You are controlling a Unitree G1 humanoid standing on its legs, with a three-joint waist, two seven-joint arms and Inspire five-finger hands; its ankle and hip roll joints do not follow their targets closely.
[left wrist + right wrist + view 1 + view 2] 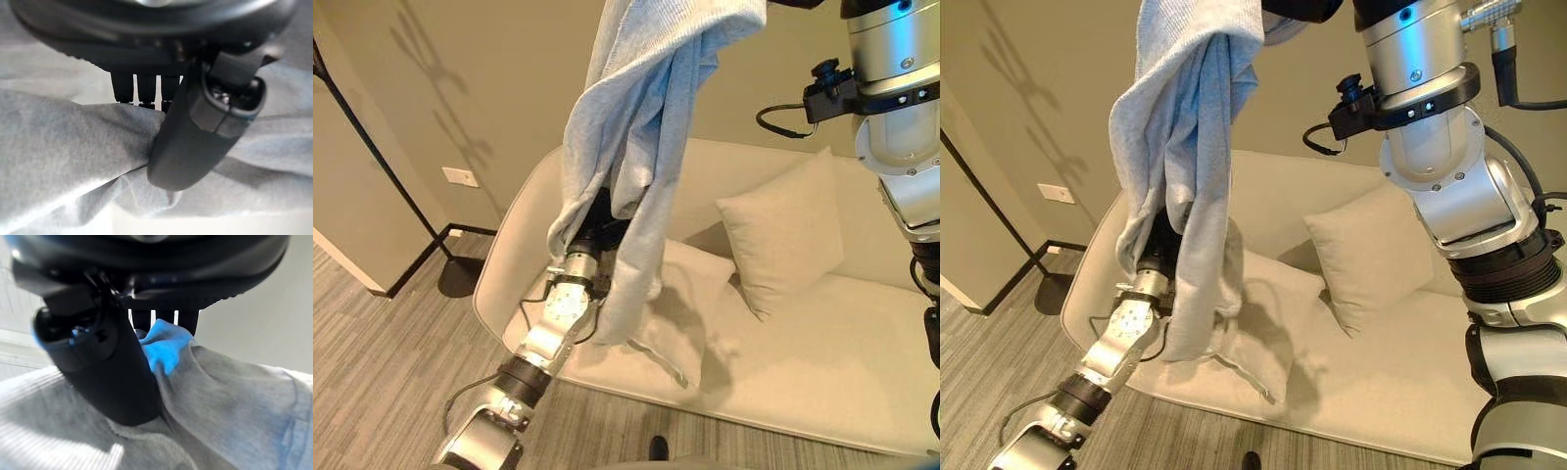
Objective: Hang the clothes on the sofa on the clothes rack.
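Note:
A light blue-grey garment (636,117) hangs in long folds above the cream sofa (822,362). My right hand (1298,8) holds its top, high in the head views. In the right wrist view the thumb (107,372) presses the cloth (234,396) against the fingers behind it. My left hand (597,220) is lower down, partly hidden among the hanging folds. Its thumb (195,142) pinches the grey cloth (58,147) against the fingers. The black clothes rack pole (372,147) slants at the far left, its round base (460,277) on the floor.
Two cream cushions lie on the sofa: one (783,230) leans on the backrest, another (680,313) lies flat below the garment. A beige wall with a socket plate (460,176) stands behind. Grey striped carpet (372,372) spreads between sofa and rack.

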